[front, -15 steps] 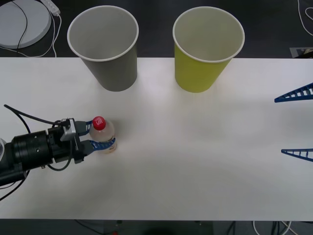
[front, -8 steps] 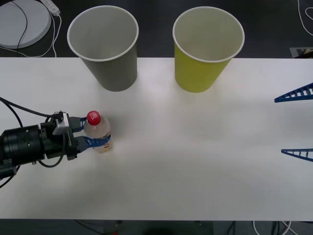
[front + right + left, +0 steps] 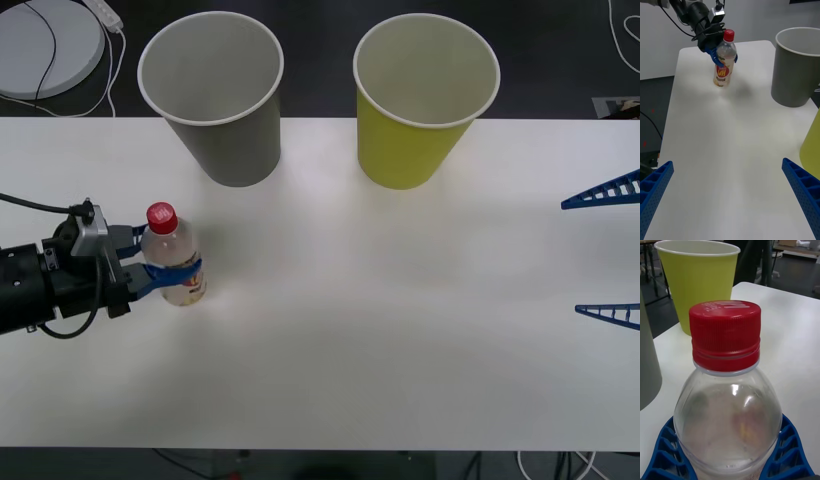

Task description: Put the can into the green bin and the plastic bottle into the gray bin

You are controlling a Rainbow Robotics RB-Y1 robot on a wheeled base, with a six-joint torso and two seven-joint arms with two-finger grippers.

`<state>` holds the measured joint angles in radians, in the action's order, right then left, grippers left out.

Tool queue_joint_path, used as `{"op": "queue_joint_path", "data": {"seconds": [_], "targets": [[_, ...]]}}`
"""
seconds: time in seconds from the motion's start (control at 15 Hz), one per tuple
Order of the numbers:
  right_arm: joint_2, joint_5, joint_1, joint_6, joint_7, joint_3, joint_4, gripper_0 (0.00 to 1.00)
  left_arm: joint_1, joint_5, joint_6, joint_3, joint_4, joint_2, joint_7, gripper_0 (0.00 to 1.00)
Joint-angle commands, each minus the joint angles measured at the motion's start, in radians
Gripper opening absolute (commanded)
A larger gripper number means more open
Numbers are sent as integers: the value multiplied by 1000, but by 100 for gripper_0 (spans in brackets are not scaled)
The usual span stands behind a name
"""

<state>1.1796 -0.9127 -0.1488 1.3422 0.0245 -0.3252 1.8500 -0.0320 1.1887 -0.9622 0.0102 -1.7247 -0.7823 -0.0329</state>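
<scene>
I have the left gripper [image 3: 165, 272] closed round the plastic bottle [image 3: 172, 262], its blue fingers wrapping the body below the shoulder, with the red cap standing clear above them. In the right wrist view the bottle [image 3: 724, 63] looks upright and its base seems lifted a little off the table [image 3: 400, 330], with a shadow beside it, though I can't be sure of the gap. Forward of the left gripper and slightly toward the table's middle stands the gray bin [image 3: 218, 95], well apart from the bottle; farther across is the green bin [image 3: 422, 97]. Both bins look empty from above. The right gripper [image 3: 603, 252] waits at the far side of the table from the left one, fingers spread wide with nothing between them.

By my reckoning the task is at an early stage: the bottle is grasped but not yet carried over the gray bin, and I see no can on the table, so that half can't be judged.

The left wrist view gives me the cap and the fingers hugging the bottle [image 3: 728, 401] close up; the front view gives the bins' open mouths; the right wrist view gives the bottle's label and its base.
</scene>
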Motion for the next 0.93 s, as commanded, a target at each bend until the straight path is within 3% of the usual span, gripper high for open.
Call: {"op": "queue_joint_path", "data": {"seconds": [0.07, 0.4, 0.67, 0.93], "targets": [[0, 0, 0, 0, 0, 0, 0, 100, -29, 2, 57, 25, -55, -48, -76, 0], [0, 0, 0, 0, 0, 0, 0, 100, -75, 3, 195, 50, -93, -100, -117, 0], [0, 0, 0, 0, 0, 0, 0, 100, -88, 2, 235, 82, -96, -144, -159, 0], [0, 0, 0, 0, 0, 0, 0, 100, -89, 97, 235, 123, -141, -193, -326, 0]]}}
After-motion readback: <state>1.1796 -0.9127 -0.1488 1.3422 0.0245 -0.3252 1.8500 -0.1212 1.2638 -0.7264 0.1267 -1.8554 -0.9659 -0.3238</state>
